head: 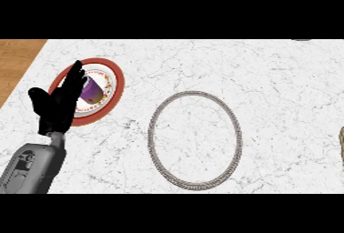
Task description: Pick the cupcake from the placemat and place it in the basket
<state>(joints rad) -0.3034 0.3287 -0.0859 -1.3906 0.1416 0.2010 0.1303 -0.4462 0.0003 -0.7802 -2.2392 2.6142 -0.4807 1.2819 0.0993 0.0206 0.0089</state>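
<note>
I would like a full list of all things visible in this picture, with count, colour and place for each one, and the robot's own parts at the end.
counter: one, white marble, fills most of the view; a brown wooden strip shows at its upper left.
plate: one, round, red rim with a white centre, upper left, partly hidden by the hand.
can: one, purple, on the plate, beside the fingers.
placemat: one, round and flat with a grey rim, centre, nothing on it.
object at right edge: one, tan, cut off by the frame, cannot be identified.
left hand: one, black, fingers straight, over the left side of the plate.
left forearm: one, grey, lower left.
</note>
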